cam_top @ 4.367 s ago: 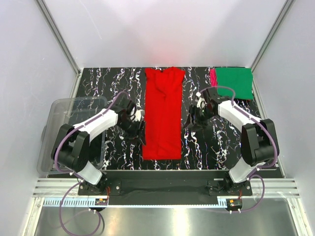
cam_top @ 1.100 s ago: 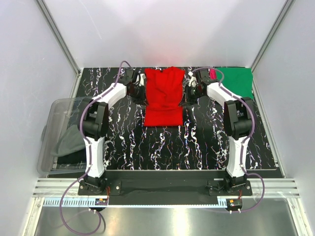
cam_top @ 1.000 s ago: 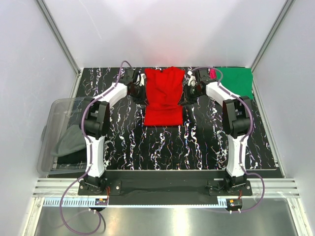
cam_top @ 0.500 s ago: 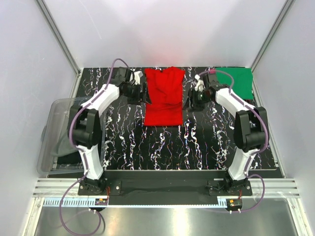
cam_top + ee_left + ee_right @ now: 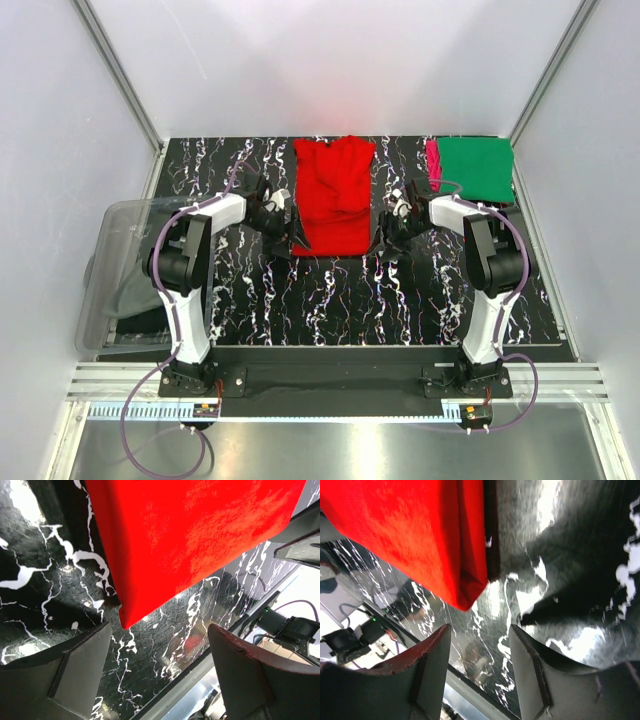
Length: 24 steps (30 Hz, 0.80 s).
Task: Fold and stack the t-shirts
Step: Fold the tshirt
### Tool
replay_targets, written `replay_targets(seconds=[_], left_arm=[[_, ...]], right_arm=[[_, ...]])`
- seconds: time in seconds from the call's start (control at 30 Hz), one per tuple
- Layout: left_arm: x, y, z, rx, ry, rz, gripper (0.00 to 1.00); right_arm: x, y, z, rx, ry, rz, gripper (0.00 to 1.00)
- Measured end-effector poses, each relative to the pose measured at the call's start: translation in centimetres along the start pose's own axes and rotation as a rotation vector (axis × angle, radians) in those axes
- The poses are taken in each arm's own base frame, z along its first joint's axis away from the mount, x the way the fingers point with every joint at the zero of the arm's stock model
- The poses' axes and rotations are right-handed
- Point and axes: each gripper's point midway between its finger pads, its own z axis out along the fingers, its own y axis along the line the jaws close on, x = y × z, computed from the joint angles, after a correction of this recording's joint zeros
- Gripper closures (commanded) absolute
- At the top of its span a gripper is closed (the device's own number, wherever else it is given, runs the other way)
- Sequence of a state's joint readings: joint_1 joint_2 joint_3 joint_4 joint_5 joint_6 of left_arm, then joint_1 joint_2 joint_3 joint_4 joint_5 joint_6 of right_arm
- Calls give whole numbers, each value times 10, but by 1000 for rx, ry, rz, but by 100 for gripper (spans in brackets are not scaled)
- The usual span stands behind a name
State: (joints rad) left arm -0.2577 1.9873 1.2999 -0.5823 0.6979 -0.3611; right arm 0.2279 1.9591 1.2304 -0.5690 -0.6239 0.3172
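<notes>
Since its near part was carried up to about the middle, the red t-shirt (image 5: 333,195) lies partly doubled at the far centre of the tabletop (image 5: 330,300), fold edge nearest the arms. One fold is judged done, with another probably due before stacking. The left fingers (image 5: 75,675) and right fingers (image 5: 427,675) have let go and stand wide apart, empty, just off the near corners. The green t-shirt (image 5: 476,168) sits folded far right over a pink t-shirt (image 5: 432,160), mostly hidden. The clear bin (image 5: 125,260) holds something indistinct.
</notes>
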Motion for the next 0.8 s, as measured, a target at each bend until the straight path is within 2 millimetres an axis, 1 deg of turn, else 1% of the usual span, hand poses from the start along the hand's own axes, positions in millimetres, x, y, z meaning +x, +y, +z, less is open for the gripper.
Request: replay_targets(seconds=[0.23,0.3,0.47,0.5,0.57,0.6,0.8], left_arm=[[0,1,4,12,11,-21,28],[1,2,6,17,17,-32,36],[1,4,10,19,28,-53,47],[0,5,11,19,29,-56,54],[0,6,13,16,31,-59,58],[0,7,14,15,34,-62,62],[0,10,16,11,39,-69,73]], right_arm=[[-6,4,9,-37,-1,47,44],[-8,6,11,-46,-2,56,45],[-14,10,15,-61,-4,71,48],[-16,10,16,-62,-6,70,48],[-18,10,16,-62,-11,69,49],[-19,10,16,-61,-11,70,50],[-22,8,18,-47,-18,78,56]])
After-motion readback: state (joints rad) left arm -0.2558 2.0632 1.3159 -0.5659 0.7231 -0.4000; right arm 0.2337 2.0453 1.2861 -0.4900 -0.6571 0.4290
